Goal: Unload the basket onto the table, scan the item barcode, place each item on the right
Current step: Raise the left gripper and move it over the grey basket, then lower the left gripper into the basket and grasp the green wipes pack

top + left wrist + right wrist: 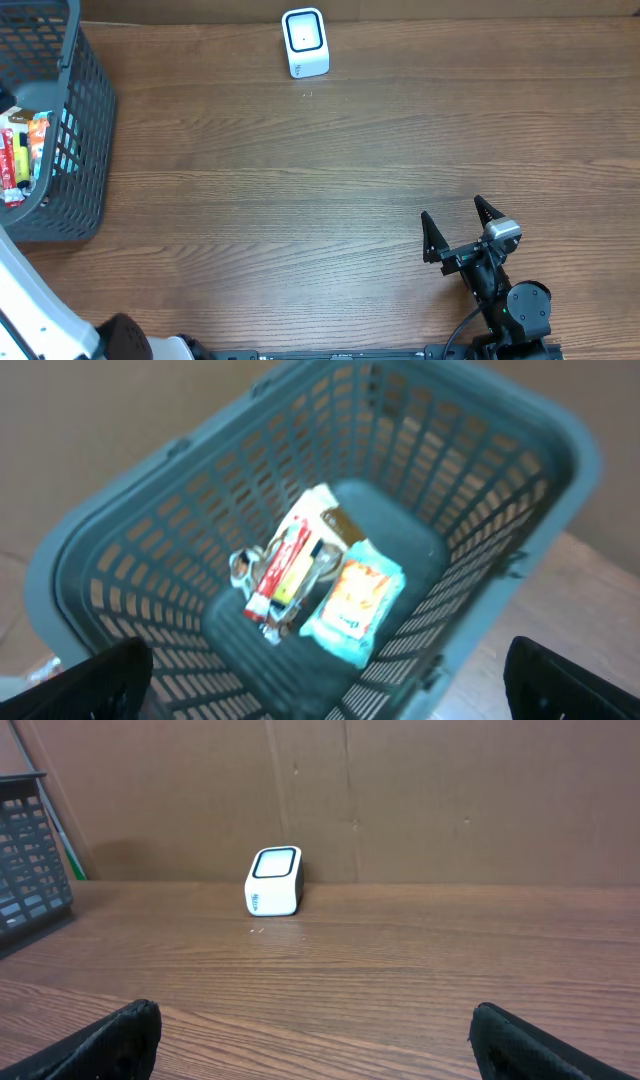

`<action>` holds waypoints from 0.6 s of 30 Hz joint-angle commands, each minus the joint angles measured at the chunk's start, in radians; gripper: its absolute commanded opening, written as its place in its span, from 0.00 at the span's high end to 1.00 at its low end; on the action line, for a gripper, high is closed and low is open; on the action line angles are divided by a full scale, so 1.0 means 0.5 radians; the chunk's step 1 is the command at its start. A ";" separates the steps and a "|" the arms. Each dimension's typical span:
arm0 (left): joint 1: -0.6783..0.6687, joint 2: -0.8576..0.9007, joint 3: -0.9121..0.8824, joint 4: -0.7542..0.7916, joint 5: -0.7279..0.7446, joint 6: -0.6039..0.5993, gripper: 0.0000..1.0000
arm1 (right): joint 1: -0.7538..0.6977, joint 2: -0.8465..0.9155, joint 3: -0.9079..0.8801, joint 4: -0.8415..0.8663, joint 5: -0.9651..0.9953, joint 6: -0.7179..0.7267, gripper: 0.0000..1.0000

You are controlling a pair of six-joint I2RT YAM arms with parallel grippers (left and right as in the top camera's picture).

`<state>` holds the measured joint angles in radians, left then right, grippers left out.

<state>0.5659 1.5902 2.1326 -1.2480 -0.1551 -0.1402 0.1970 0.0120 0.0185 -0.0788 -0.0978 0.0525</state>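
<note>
Well, by my read the job has barely begun. The items [310, 585] all lie in the bottom of the basket [90, 120] at the far left of the table [300, 180], and nothing is in front of the scanner [305, 42].

From the left wrist camera I look down into the basket. A red packet and a yellow item lie diagonally side by side, with an orange-and-teal pouch [355, 600] just to their right, touching or nearly so. Some smaller bits sit around them, too blurred for me to name. I cannot see a barcode on any of them from here.

My left gripper [330, 690] hangs above the basket with its jaws spread wide and nothing between them. My right gripper [452, 210] sits at the near right, well apart from everything, jaws equally wide and also empty. It faces the scanner, which stands upright at the far middle edge, window toward the near side.

So what is done: at most the approach, with the left arm over the basket. What is left, as I judge it: lower into the basket, grip one item, lift it clear of the walls, carry it across to the scanner and turn its code to the window.
</note>
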 commanded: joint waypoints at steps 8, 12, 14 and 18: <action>0.124 0.339 0.030 -0.049 0.363 0.299 0.00 | -0.004 -0.018 -0.021 0.009 -0.002 0.008 0.00; 0.124 0.446 0.030 -0.060 0.423 0.389 0.00 | -0.004 -0.018 -0.021 0.009 -0.002 0.008 0.00; 0.124 0.507 0.030 -0.069 0.455 0.426 0.00 | -0.004 -0.018 -0.021 0.009 -0.002 0.008 0.00; 0.128 0.629 0.030 -0.075 0.453 0.465 0.00 | -0.004 -0.018 -0.021 0.009 -0.002 0.008 0.00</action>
<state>0.6239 1.8538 2.1326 -1.2808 0.0376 0.0376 0.1970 0.0120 0.0185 -0.0788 -0.0982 0.0525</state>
